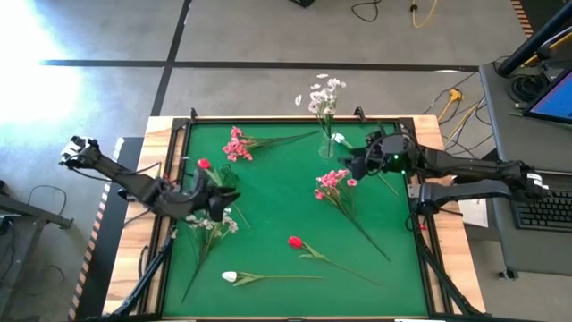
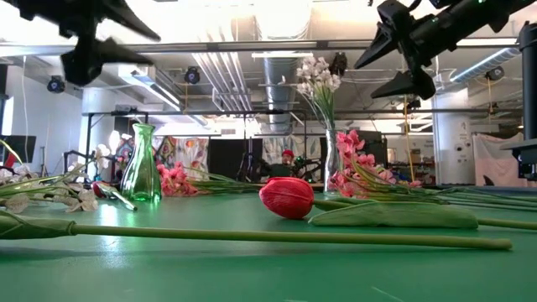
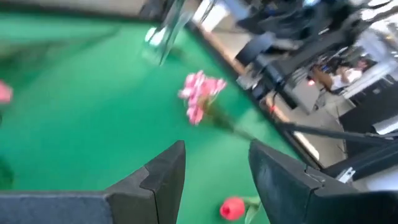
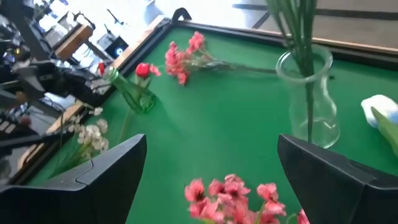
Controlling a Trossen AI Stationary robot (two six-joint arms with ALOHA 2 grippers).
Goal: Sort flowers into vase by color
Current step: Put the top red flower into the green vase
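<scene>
Hidden, cropped and blurred items

Left wrist view was smeared by blur: a vase (image 3: 163, 32) ran off the picture's edge, and the red bud (image 3: 232, 208) had its stem cropped. Right wrist view cut the white bud (image 4: 380, 109) at the frame edge and lost the blossoms of the stems in the clear vase (image 4: 309, 99). In the high view the left gripper (image 1: 218, 199) covered part of the white spray (image 1: 212, 227). The low view cropped both grippers' arms overhead.
</scene>
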